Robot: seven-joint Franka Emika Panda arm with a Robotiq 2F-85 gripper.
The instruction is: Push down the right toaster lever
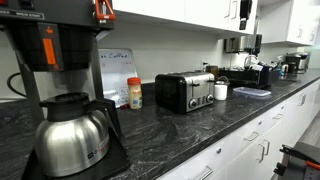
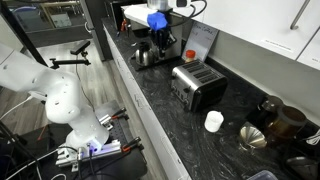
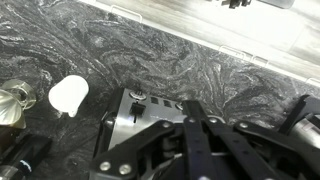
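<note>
A silver and black four-slot toaster (image 1: 185, 91) stands on the dark marbled counter and shows in both exterior views (image 2: 198, 85). In the wrist view I look down on its metal front panel (image 3: 128, 118); one black lever (image 3: 137, 109) sits in its slot under a small knob. The other lever is hidden behind my fingers. My gripper (image 3: 190, 110) hangs above the toaster with its fingers together and nothing between them. I can make out the gripper in one exterior view but cannot make it out in the other.
A white cup (image 3: 68, 94) stands beside the toaster (image 2: 213, 121). A coffee maker with a steel carafe (image 1: 70, 135) is at one end of the counter. A metal vessel (image 2: 255, 135) and dark appliances (image 1: 262, 72) are at the other. The wall (image 3: 200, 25) is behind.
</note>
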